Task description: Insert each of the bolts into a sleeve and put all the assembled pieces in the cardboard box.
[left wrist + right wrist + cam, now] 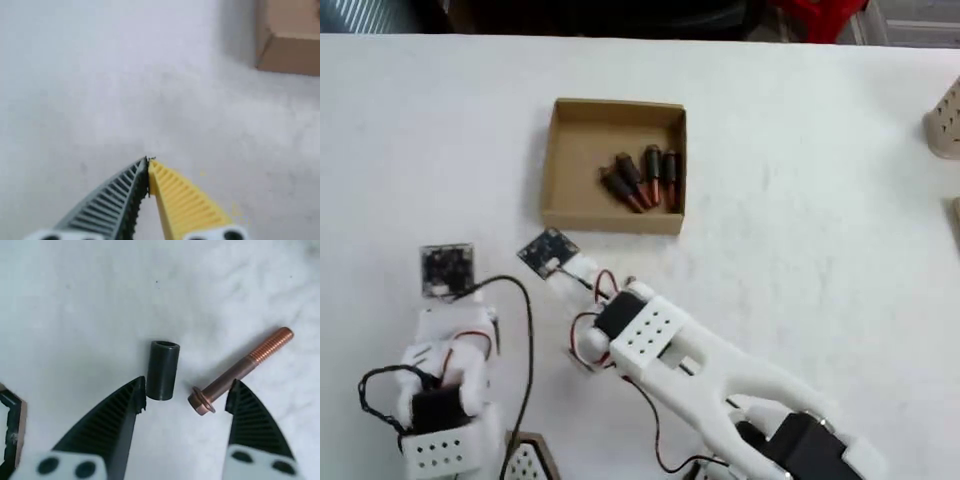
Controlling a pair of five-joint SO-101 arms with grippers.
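Right gripper (187, 385) spread, sleeve (163, 370) and bolt (240, 367) between its jaws

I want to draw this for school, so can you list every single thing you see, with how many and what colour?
table: one, white, under everything
cardboard box: one, brown, middle of the table
bolts in sleeves: four, copper and black, lying in the box
loose sleeve: one, black, lying on the table
loose bolt: one, copper, beside the sleeve, not touching it
beige things: two, at the table's right edge
left pincer: one, grey and yellow, shut, over bare table
right pincer: one, black, open, over the loose sleeve and bolt
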